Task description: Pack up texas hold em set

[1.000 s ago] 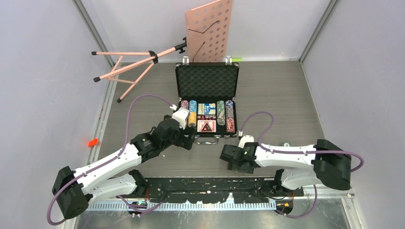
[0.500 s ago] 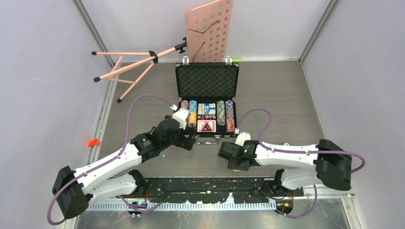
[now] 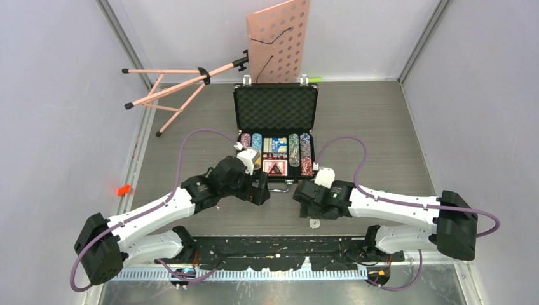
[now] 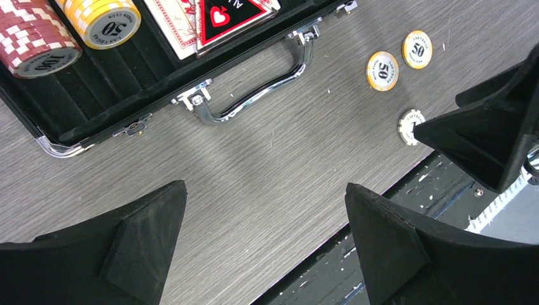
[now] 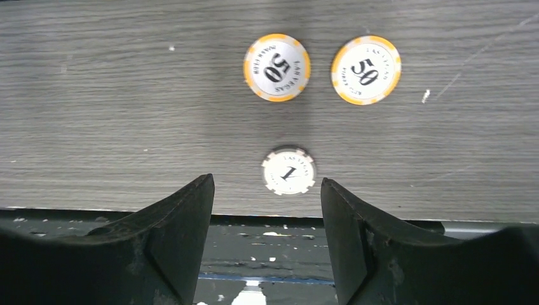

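Pale walls (image 3: 51, 95) box in the grey wood-grain table (image 3: 375, 127); pink music stand (image 3: 279, 41) tipped over at eleven o'clock.

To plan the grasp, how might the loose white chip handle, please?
The white chip lies flat on the table, so its thin rim is probably hard to pinch; it may slide. Near the edge, a push could drop it.

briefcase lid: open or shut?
Open. The briefcase lid is swung back, foam lining up, and the chip rows and card decks in the base are exposed.
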